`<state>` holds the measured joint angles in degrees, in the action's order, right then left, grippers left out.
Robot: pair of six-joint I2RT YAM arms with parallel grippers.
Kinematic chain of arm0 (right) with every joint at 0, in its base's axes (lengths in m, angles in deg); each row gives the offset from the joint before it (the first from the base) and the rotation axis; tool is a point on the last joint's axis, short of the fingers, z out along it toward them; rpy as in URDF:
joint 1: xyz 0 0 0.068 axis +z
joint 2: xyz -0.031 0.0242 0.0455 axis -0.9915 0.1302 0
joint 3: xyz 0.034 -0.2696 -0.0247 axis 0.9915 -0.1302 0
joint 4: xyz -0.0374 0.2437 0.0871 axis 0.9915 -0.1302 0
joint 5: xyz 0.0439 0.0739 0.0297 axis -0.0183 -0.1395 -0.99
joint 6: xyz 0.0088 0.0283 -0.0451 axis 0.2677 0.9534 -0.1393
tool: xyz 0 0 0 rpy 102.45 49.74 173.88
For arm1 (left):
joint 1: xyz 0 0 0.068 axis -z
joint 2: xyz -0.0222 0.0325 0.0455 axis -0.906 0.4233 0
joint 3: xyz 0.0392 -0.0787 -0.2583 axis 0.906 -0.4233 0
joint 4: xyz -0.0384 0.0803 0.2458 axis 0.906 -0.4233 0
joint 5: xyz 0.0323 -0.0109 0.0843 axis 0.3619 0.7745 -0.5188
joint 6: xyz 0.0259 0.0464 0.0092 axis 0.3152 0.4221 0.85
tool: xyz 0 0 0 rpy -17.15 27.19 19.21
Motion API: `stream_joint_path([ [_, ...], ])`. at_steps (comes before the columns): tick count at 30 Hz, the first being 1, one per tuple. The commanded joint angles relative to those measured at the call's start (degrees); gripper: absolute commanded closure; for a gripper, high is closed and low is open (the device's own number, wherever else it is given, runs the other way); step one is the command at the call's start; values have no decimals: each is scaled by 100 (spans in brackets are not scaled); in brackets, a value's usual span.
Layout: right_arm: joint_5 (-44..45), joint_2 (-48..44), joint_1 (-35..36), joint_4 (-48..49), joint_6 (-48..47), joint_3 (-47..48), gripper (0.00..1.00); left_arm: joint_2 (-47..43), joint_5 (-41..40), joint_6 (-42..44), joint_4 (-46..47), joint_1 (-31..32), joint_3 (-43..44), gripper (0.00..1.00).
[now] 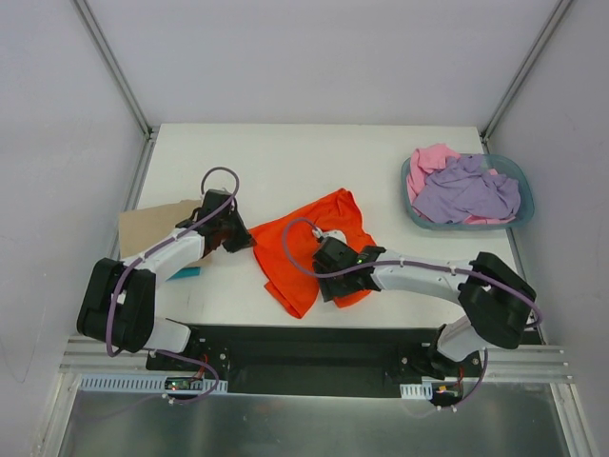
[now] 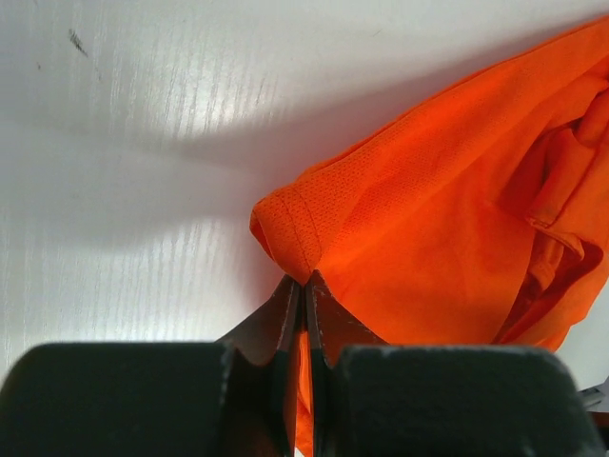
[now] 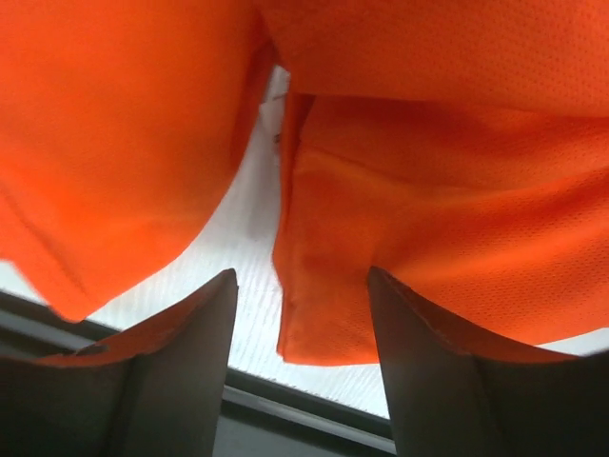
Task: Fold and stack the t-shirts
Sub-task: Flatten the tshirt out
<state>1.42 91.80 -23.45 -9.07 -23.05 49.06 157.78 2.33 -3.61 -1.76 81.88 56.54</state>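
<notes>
T-shirt of bright orange cloth (image 1: 324,214), crumpled on white tabletop (image 1: 285,162). We see the left tool (image 2: 302,286) clenched on its hem, the right tool (image 3: 303,286) released at the cloth.

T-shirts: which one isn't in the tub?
The orange t-shirt, lying out on the white table. The pink t-shirt and the purple t-shirt sit crumpled in the blue-grey basin.

Orange shirt (image 1: 319,233) is bunched up mid-table, left gripper (image 1: 245,240) at its left edge, right gripper (image 1: 331,278) on its near side. Pink shirt (image 1: 430,160) and purple shirt (image 1: 466,192) are piled in the basin (image 1: 525,205).
</notes>
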Motion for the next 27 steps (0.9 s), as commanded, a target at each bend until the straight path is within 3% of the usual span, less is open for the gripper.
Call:
stream_joint_path([
  [1, 566, 225, 8, -188, 296, 217, 47, -249, -126, 92, 42, 39, -111, 100],
  [2, 749, 251, 8, -250, 331, 225, 54, -266, -152, 110, 42, 39, -128, 100],
  [4, 996, 251, -9, -364, 375, 190, 56, -319, -179, 119, 50, 39, -137, 100],
  [6, 1313, 216, -105, -444, 489, 147, 67, -345, -179, 145, 42, 39, -128, 100],
  [7, 1357, 181, -132, -436, 507, 77, 76, -363, -179, 145, 42, 39, -128, 100],
  [8, 1462, 42, -150, -427, 516, 41, 93, -381, -188, 171, 33, 39, -128, 100],
  [9, 1533, -82, -141, -418, 498, 6, 100, -398, -196, 180, 33, 39, -128, 100],
  [13, 1875, -906, -167, -567, 279, -30, 100, -565, -275, 224, 33, 30, -102, 100],
  [18, 3096, -1892, -491, -1435, -81, 444, 100, -1135, -609, 400, -265, 30, 240, 100],
  [22, 3930, -3076, -1028, -1639, -537, 831, 100, -2154, -1170, 654, -564, 30, 766, 100],
  [27, 4012, -4247, -1451, -1115, -1267, 1472, 100, -3462, -1374, 786, -696, 30, 1137, 100],
])
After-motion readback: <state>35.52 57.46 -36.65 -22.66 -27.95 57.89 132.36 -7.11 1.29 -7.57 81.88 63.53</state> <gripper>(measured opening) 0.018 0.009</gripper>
